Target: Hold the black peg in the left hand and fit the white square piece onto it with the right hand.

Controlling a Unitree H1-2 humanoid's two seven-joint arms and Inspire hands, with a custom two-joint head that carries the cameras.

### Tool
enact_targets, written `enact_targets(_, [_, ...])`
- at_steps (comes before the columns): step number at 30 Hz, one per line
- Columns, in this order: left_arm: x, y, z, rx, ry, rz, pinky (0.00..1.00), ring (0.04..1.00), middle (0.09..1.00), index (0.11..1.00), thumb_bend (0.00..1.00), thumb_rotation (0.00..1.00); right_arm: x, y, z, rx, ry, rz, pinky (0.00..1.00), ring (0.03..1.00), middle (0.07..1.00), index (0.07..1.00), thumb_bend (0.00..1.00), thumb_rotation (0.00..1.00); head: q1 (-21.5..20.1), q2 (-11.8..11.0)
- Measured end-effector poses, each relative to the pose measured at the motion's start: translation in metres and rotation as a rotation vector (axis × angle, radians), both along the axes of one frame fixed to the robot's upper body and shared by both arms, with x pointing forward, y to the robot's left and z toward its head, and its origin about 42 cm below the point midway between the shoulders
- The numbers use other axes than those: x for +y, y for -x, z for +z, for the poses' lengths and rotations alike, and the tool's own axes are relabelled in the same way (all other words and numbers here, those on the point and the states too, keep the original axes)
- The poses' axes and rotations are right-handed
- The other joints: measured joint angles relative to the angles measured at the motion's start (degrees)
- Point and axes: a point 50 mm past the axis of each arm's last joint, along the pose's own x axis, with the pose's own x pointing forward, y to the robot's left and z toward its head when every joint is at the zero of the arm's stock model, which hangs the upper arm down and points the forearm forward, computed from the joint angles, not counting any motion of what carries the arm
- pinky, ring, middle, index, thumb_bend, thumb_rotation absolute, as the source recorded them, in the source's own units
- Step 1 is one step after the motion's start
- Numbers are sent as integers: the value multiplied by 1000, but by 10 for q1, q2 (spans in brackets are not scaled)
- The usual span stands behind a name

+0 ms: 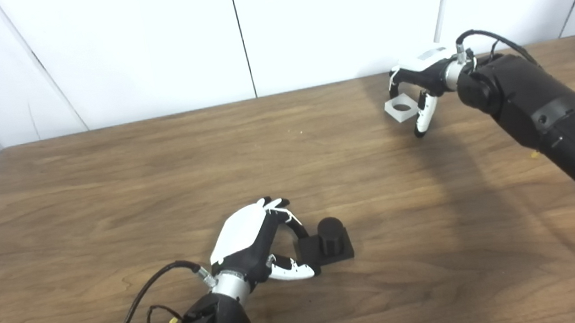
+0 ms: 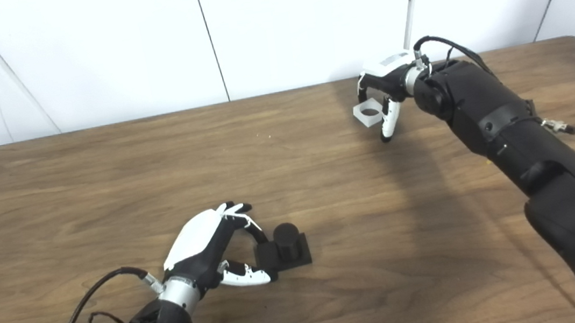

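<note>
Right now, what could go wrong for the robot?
The right robot hand has its open fingers around the white square piece, so it might slip as they close. The left robot hand grips just the black peg's base at one side, so the peg could tilt when pushed.

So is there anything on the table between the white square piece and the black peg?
Nothing visible. The white square piece is on the table between the right hand's open fingers at the far side; only bare table lies between it and the black peg.
</note>
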Motion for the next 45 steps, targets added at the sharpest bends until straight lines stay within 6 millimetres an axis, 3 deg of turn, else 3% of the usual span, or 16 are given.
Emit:
enact_targets(16, [-4,0,0,7,15,3,1000,1000,932,489,494,76,0,-3,1,21,33,13,1000,1000,919,687,811,231,4,1])
enact_targets(32, [-5,0,0,8,17,6,1000,1000,937,490,494,77,-11,-2,6,16,28,14,1000,1000,889,621,767,116,2,0])
enact_targets(33, [-5,0,0,9,17,7,1000,1000,938,490,494,77,-12,-2,7,16,31,16,1000,1000,890,546,623,130,3,1])
enact_targets(35, [-5,0,0,10,16,8,1000,1000,940,490,494,77,-13,-1,7,17,33,22,1000,1000,888,504,544,137,3,1])
enact_targets(45, [-6,-1,0,12,23,10,1000,1000,938,490,495,75,-10,0,6,20,16,37,1000,1000,882,491,523,136,6,-1])
